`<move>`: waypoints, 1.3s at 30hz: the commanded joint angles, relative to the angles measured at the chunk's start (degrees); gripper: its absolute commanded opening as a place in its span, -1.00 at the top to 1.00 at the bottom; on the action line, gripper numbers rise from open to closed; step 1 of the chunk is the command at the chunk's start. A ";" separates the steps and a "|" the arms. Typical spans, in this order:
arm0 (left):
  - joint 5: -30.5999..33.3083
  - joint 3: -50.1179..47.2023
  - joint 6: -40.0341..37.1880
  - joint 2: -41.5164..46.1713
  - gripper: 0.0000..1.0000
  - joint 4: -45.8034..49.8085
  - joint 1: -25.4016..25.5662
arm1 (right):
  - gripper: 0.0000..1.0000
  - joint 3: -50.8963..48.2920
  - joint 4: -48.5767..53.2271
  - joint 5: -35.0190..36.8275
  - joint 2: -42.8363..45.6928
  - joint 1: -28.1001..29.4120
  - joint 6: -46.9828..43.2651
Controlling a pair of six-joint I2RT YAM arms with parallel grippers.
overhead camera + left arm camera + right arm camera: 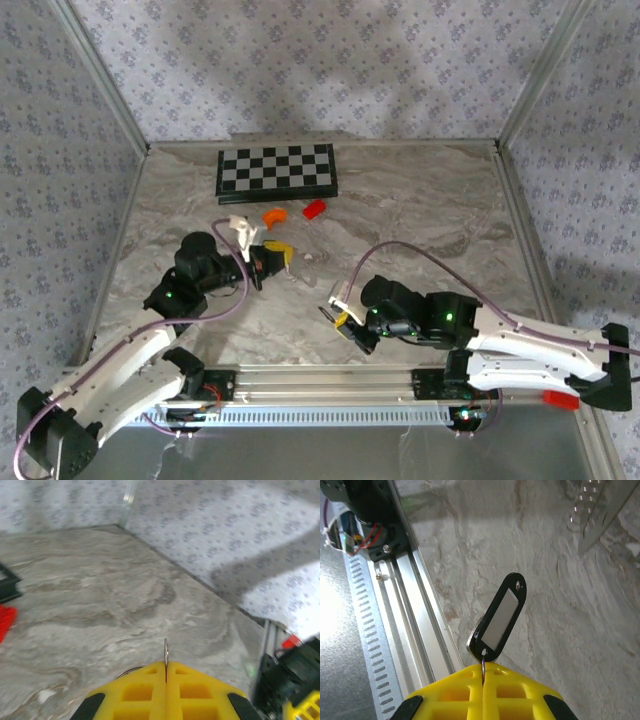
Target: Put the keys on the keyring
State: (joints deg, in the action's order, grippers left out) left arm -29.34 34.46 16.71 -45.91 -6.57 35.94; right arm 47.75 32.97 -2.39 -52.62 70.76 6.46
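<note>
So the keys, really a black oblong tag with a pale insert and a silvery metal piece behind it, are pinched by the right gripper. Its yellow fingers are pressed together on the little wire ring at the tag's lower end. The tag is held up off the table, well to the near side of the checkerboard and a bit to its right.

The keyring is clamped edge-on between the closed fingers of the left gripper, also on the near side of the checkerboard but much closer to it.

This looks like the bring-together step, since both pieces are held in the air and nothing is threaded yet. For the next move, the two grippers would need to be brought close. The tag's ring would then have to be lined up with the loop's opening, so pretty fiddly alignment is called for.

No brand, label or writing can be read anywhere, and the tag's insert is blank.
</note>
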 commanded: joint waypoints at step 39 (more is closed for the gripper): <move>-1.82 4.26 -16.35 -2.08 1.00 1.05 14.67 | 1.00 18.01 20.61 2.72 0.32 -5.20 -11.93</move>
State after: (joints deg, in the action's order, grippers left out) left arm -31.46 37.34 2.31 -49.47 -5.39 50.04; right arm 63.07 49.89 -2.46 -53.25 65.30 -3.97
